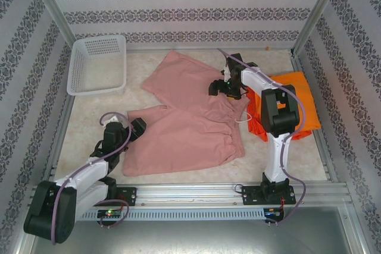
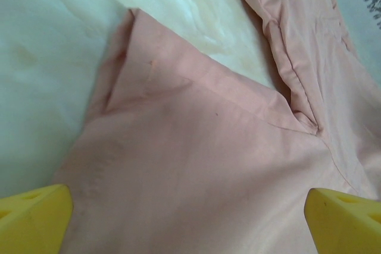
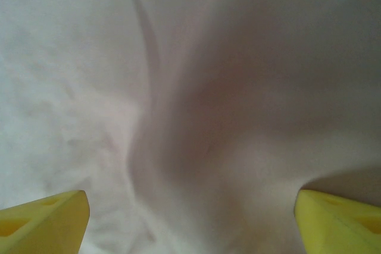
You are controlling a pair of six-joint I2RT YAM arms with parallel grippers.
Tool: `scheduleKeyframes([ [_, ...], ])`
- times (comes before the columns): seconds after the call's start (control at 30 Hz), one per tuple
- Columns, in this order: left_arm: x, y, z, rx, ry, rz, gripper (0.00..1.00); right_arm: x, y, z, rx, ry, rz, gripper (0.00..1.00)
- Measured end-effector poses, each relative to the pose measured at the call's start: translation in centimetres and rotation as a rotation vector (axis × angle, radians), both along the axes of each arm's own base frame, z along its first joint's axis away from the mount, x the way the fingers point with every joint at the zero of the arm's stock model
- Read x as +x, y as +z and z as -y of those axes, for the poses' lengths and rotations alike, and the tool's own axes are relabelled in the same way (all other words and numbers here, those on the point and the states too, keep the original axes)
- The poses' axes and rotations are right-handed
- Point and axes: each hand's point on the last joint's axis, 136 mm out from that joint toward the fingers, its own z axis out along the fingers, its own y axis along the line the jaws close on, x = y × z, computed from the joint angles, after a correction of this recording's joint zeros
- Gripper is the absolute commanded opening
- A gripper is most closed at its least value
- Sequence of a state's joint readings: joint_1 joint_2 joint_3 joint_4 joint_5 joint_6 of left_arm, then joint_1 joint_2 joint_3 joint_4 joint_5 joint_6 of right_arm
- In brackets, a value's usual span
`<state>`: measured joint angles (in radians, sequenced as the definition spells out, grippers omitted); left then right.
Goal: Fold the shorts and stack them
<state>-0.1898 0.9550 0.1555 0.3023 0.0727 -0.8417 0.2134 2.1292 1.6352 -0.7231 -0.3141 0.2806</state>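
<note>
lying spread across the middle of the pale table (image 1: 83, 129), the dusty pink fabric shorts (image 1: 190, 129) are not yet folded. their gathered waistband is toward the right and their two legs reach left and toward the far side. the left gripper (image 1: 136, 128) hangs over the near leg's hem with its yellow fingers (image 2: 36, 218) spread wide and nothing between them. the right gripper (image 1: 219, 87) hovers low over the cloth between the far leg and the waistband, jaws likewise wide apart and empty.

the main risk sits at the hem corner (image 2: 137, 57), which is turned over on itself into a small flap. if the left gripper closes there, it may catch just that flap or a single layer, and the leg would lift crooked or slip free partway through a fold. the right wrist view is soft and shows a raised wrinkle in the fabric, so a pinch there could gather a bunch rather than a clean edge, leaving a lumpy crease.

a folded pair of bright orange shorts (image 1: 294, 96) lies at the right under the right arm, with an edge of red-orange shorts (image 1: 255, 120) just beside the pink waistband, possibly touching it. dragging the pink cloth rightward could rumple that pile. the white plastic mesh basket (image 1: 96, 91) stands well apart at the far left.
</note>
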Motion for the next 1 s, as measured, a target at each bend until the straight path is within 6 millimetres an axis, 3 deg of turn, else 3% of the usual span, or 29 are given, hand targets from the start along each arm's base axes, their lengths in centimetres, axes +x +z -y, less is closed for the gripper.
scheduleKeyframes([
  [0.13,-0.6,-0.1,-0.8,0.023,0.029,-0.001,1.0,1.2,-1.5,0.2,-0.032,-0.002,-0.023,0.89],
  [0.4,-1.0,0.6,-1.3,0.032,0.044,0.005,1.0,5.0,-1.0,-1.5,-0.059,0.033,0.033,0.89],
  [0.63,-0.1,4.7,-0.6,0.004,0.022,0.067,1.0,7.6,-1.3,-4.1,-0.063,0.079,0.056,0.89],
  [0.77,-0.2,7.2,0.0,-0.027,-0.003,0.105,1.0,8.6,-1.3,-4.5,-0.062,0.087,0.064,0.89],
  [0.87,-0.6,7.9,0.4,-0.054,-0.021,0.106,1.0,9.1,-1.3,-4.6,-0.054,0.086,0.069,0.89],
  [1.0,-1.8,7.3,0.8,-0.084,-0.037,0.039,0.99,9.2,-1.0,-5.3,-0.017,0.086,0.068,0.89],
])
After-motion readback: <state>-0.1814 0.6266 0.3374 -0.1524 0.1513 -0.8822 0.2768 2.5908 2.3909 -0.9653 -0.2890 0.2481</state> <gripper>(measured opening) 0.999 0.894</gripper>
